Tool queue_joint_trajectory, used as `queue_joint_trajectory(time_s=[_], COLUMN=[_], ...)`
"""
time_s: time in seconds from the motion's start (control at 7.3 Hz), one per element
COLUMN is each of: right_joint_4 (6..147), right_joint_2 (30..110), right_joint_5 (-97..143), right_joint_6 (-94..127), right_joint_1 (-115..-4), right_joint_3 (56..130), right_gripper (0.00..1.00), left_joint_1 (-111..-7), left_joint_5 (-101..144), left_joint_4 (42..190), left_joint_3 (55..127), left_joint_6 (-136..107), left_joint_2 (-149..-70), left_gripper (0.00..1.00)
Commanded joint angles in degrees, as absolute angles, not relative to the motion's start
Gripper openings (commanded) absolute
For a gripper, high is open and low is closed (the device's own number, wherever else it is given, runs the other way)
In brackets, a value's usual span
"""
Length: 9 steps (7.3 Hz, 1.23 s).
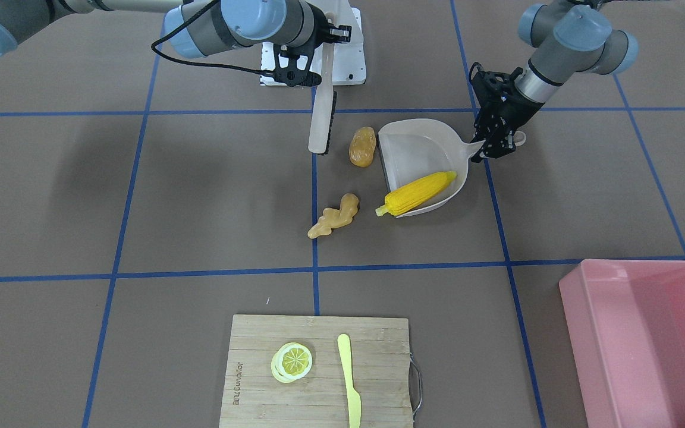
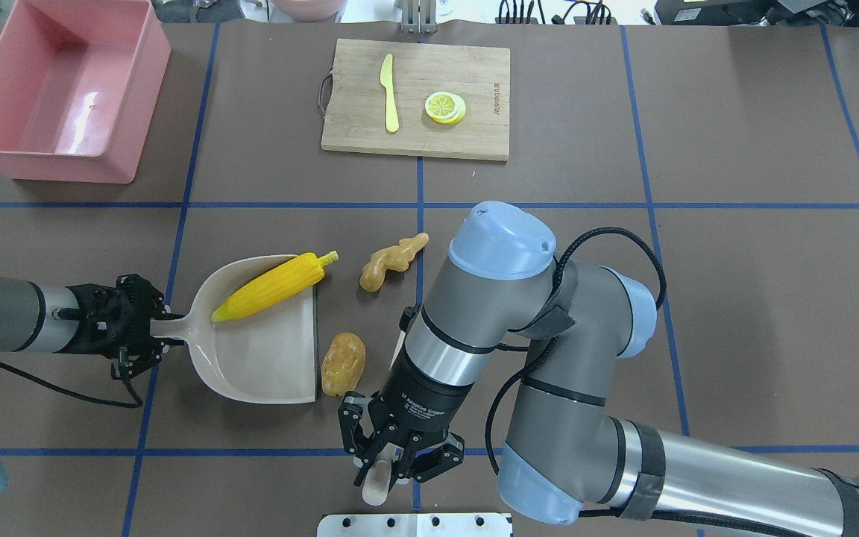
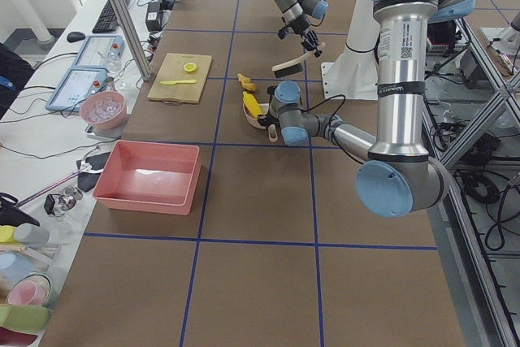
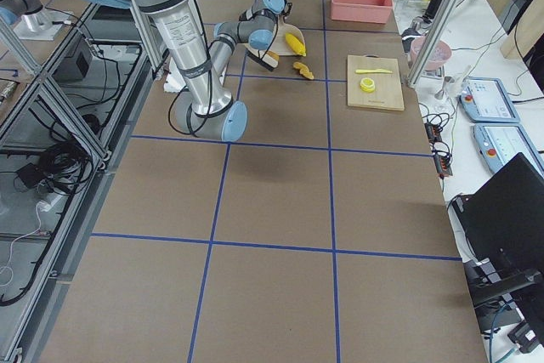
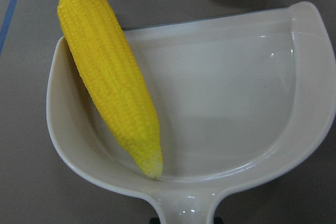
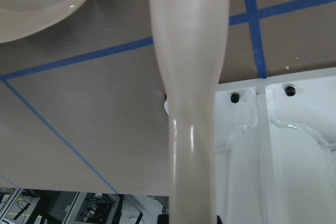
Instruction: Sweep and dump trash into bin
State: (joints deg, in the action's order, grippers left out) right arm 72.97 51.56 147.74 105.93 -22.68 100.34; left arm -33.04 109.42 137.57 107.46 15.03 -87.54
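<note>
Corn (image 2: 269, 287) lies inside dustpan (image 2: 265, 365), which is steadied by left gripper (image 2: 148, 330) clamped on its handle, mouth facing potato (image 2: 344, 363). Brush (image 1: 321, 122) is gripped by right gripper (image 2: 388, 464) beside potato, apparently for sweeping. Ginger (image 2: 391, 261) lies apart; bin (image 2: 49, 165) stands far left.

Bright, even light; soft shadows.

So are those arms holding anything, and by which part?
The left gripper holds the beige dustpan by its handle; the right gripper holds the brush by its handle's end.
</note>
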Motion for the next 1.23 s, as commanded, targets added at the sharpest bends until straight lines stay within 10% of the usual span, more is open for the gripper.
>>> queue_joint_trajectory(time_s=[0.0,1.1], right_joint_4=[72.7,69.9], right_joint_2=[52.6,44.9], right_joint_5=[147.8,146.1], right_joint_6=[106.9,106.5], right_joint_1=[-22.5,-23.3], right_joint_3=[100.2,91.3], right_gripper=[0.0,0.0], left_joint_1=[-33.0,-33.0], left_joint_5=[109.4,109.3], left_joint_4=[136.5,136.3], left_joint_3=[107.9,107.8], left_joint_6=[15.0,15.0], left_joint_2=[-87.5,-87.5], left_gripper=[0.0,0.0])
